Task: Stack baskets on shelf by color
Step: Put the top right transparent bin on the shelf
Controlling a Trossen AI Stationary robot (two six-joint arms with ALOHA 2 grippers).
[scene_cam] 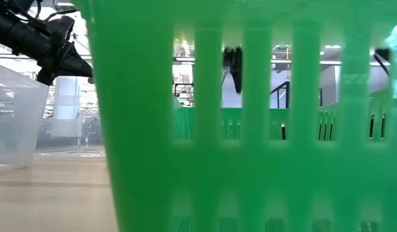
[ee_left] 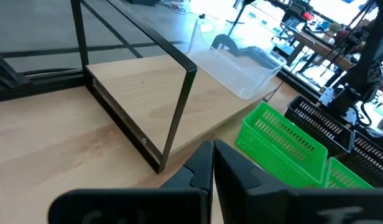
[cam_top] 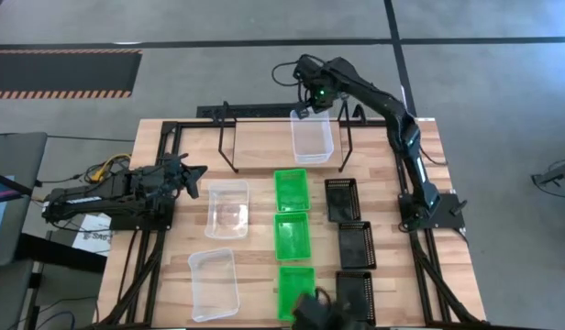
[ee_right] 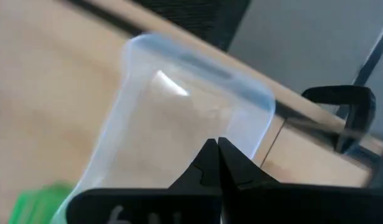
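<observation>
The right gripper [cam_top: 303,112], closed and empty, moves above a clear basket [cam_top: 313,137] on the wire shelf [cam_top: 229,137] at the table's far edge. The left gripper [cam_top: 198,171] hangs closed and empty beside another clear basket [cam_top: 227,209], apart from it.

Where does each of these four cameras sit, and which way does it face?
High: overhead, straight down on the wooden table; both dark arms show.
Low: at tabletop height, blocked by a bright green slotted plastic basket; one arm shows.
Left wrist: past the shut left gripper toward the black thin-wire shelf.
Right wrist: past the shut right gripper at a clear translucent plastic basket.
Shared: that clear basket appears overhead too.
</observation>
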